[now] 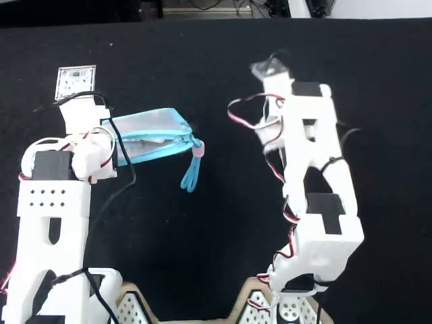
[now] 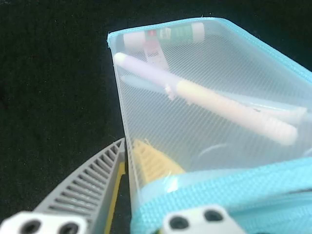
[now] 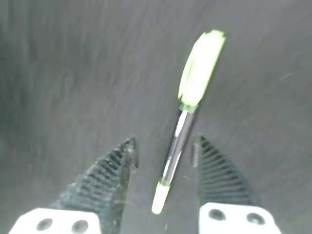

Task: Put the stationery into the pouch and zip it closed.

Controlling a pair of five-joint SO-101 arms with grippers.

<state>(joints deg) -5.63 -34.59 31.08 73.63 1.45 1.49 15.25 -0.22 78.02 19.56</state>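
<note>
High view: the left gripper (image 1: 111, 143) holds one end of the pouch (image 1: 150, 133), which is held up above the black surface (image 1: 202, 256) in front of the left arm. The blue pull loop (image 1: 191, 172) trails off the pouch's far end. The zip line looks parted along the long edge, so I judge it not closed. The right gripper (image 1: 271, 70) sits well apart from the pouch, low over the surface.

Left wrist view: the left gripper (image 2: 130, 152) is clamped on the pouch (image 2: 219, 78) by its zip-side corner, with the mesh wall between the jaws. Through the mesh I see two pens (image 2: 209, 105) and a small labelled tube (image 2: 163, 35) at the bottom, all already stowed.

Right wrist view: the right gripper (image 3: 164, 144) is partly open, straddling a green highlighter (image 3: 195, 73) that lies loose on the surface. Its thin end sits between the jaws with nothing touching it.

Status: mostly loaded. Left to do: grab the highlighter, carry it over and insert it, then zip the pouch.
</note>
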